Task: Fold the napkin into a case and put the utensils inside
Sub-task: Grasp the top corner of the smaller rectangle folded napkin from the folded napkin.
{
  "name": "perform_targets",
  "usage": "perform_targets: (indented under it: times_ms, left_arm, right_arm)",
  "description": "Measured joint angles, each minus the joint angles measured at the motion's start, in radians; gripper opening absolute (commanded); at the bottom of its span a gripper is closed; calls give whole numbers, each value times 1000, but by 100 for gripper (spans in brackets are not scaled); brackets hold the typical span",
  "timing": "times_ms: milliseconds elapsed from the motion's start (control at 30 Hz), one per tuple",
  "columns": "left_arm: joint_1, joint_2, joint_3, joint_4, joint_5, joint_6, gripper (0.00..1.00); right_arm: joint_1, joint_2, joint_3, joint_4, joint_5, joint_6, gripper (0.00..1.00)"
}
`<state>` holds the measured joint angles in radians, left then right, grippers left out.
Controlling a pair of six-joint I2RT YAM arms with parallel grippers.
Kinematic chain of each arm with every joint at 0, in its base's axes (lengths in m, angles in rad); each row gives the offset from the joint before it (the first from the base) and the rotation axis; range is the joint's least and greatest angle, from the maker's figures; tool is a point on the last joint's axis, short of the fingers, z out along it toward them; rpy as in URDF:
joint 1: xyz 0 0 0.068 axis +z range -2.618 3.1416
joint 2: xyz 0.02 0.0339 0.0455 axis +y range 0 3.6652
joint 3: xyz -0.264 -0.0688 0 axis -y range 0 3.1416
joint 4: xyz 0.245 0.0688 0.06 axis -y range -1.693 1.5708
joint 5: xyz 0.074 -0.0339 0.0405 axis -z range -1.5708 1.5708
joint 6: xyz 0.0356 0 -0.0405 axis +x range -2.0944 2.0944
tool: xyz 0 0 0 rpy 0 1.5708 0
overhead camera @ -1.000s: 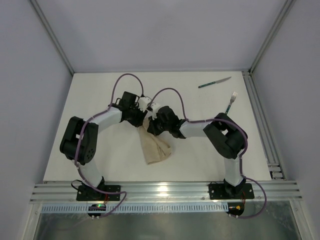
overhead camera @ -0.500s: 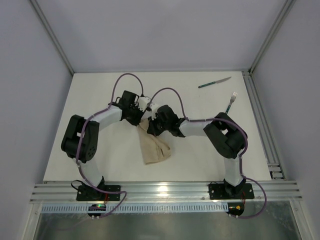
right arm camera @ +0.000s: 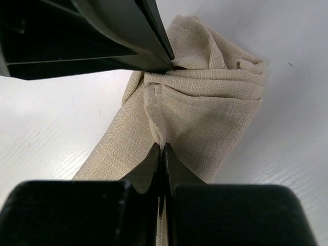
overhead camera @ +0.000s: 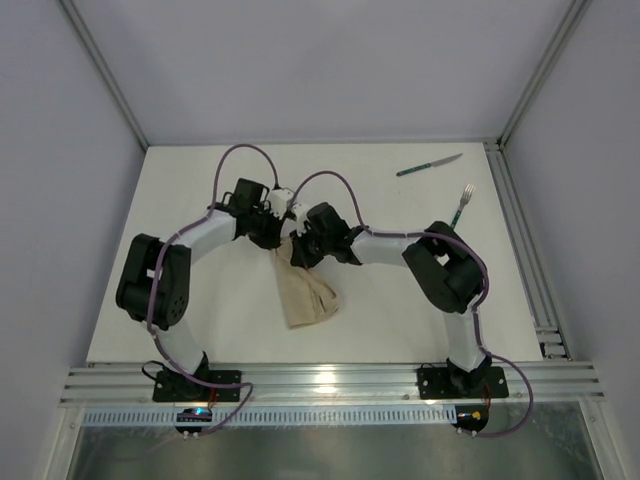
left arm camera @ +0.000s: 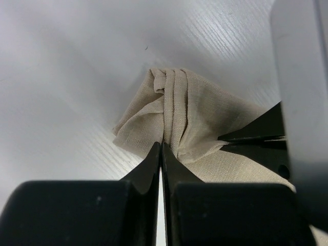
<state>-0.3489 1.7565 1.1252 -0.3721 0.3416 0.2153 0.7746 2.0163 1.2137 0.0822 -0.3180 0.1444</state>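
Left claw [left arm camera: 161, 149] and right claw [right arm camera: 163, 151] both pinching bunched napkin [overhead camera: 305, 295] mid-frame; I'm fearing thin folds slipping out if I'm pulling unevenly, ruining fold.

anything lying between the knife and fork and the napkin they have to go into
No loose object does. Only the right arm's forearm stretches between the fork and the napkin; the knife lies farther back. The left gripper and right gripper are shut on the napkin's far end.
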Motion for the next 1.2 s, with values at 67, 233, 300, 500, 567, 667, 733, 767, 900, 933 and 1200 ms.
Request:
perform_targets:
  times_ms: [67, 233, 300, 500, 567, 667, 733, 767, 900, 933, 1200]
  left_arm:
    - [7, -5, -5, 2, 5, -13, 0]
    - [7, -32, -18, 0, 32, -26, 0]
    - [-1, -35, -18, 0, 42, -37, 0]
    - [9, -35, -18, 0, 72, -60, 0]
    - [13, -35, -18, 0, 76, -66, 0]
    - [17, -28, -10, -4, 85, -69, 0]
    - [15, -12, 10, -14, 101, -57, 0]
    - [11, -2, 18, -18, 106, -50, 0]
    - [-1, 23, 33, -26, 119, -38, 0]
    - [-2, 26, 35, -31, 119, -32, 0]
    - [-2, 30, 43, -38, 103, -19, 0]
  right_arm:
    - [0, 9, 18, -11, -8, 2, 4]
    - [-5, 18, 23, -6, -18, 44, 4]
    - [-11, 18, 22, -7, -18, 63, 4]
    - [-13, 28, 29, -8, -10, 132, 4]
    - [-13, 39, 41, -9, -11, 155, 4]
    - [-15, 48, 53, -8, -10, 193, 4]
    - [-21, 53, 55, -6, -13, 227, 7]
    - [-24, 53, 55, -3, -15, 241, 7]
    - [-31, 54, 50, 10, -23, 288, 18]
    - [-33, 54, 46, 19, -28, 297, 23]
    - [-43, 16, -29, 104, -69, 286, 33]
